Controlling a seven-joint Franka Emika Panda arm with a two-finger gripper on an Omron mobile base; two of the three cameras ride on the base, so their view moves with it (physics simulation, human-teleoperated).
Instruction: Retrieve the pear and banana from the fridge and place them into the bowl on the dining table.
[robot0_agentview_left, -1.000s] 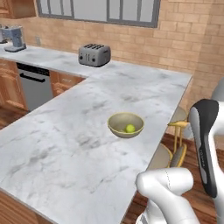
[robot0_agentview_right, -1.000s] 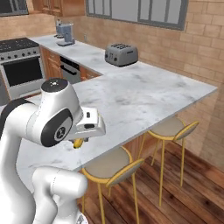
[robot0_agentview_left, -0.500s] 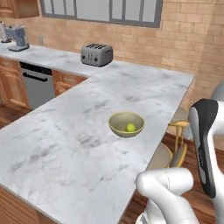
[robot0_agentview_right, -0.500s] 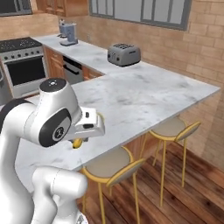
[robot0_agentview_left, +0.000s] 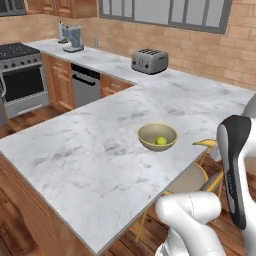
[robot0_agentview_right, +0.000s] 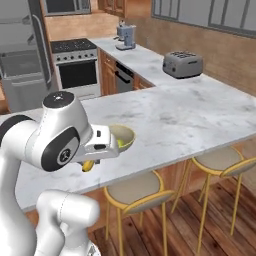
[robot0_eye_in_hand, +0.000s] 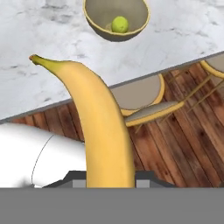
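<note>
A large rectangular island bench (robot0_agentview_left: 90, 155) with a white, grey-veined marble top on a reddish-brown wooden base is serving as the landmark here. Beyond its far corner, a tall matte grey fridge (robot0_agentview_right: 20, 55) is standing beside a steel oven (robot0_agentview_right: 75, 67). On the wall counter behind the bench, a silver toaster (robot0_agentview_left: 149, 61) is sitting. Yellow-framed stools (robot0_agentview_right: 135, 192) are tucked under the bench's near edge.

A wide, shallow, olive-tan round bowl (robot0_agentview_left: 157, 137) with a lighter rim is resting on the bench, close to its near edge. Inside the bowl, a small, round, shiny yellow-green pear (robot0_agentview_left: 161, 141) is lying alone; nothing else is in it.

The white robot arm is reaching toward the bench's near edge, off the marble and above the stools. A slim, curved yellow-orange banana (robot0_eye_in_hand: 94, 118) with a dark tip is rising from between the fingers, its free end pointing toward the bowl. The gripper (robot0_agentview_right: 90, 162) is clasping the banana's lower end, and the fingers themselves are visible on either side of the fruit.

The banana is probably light and fairly firm, but soft enough to bruise under a hard squeeze, and its smooth skin may slip or pivot. A grip nearer its middle would likely steady it better. The pear looks smooth and liable to roll.
</note>
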